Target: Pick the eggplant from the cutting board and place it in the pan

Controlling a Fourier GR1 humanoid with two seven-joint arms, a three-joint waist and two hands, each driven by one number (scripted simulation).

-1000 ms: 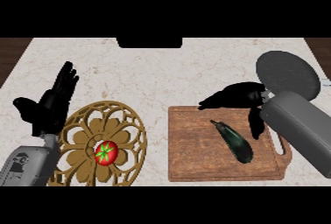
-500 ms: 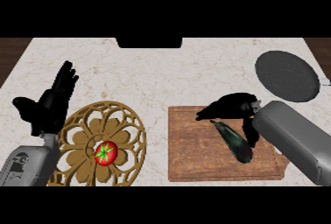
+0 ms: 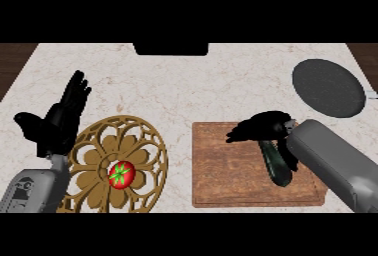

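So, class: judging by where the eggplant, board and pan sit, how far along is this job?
Early stage. Done: the right hand is over the top end of the dark green eggplant. In hand: closing the fingers; whether they grip it cannot be seen. Left: the eggplant lies on the brown wooden cutting board, so lifting and placing it in the round dark grey pan remain. The left hand rests open.

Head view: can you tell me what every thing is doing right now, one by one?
Eggplant: lying on the cutting board, top end under the right hand.
Cutting board: flat on the counter, holding the eggplant.
Pan: empty.
Tomato: sitting on the trivet.
Trivet: flat on the counter.
Right hand: curled over the eggplant's top.
Left hand: open, resting.
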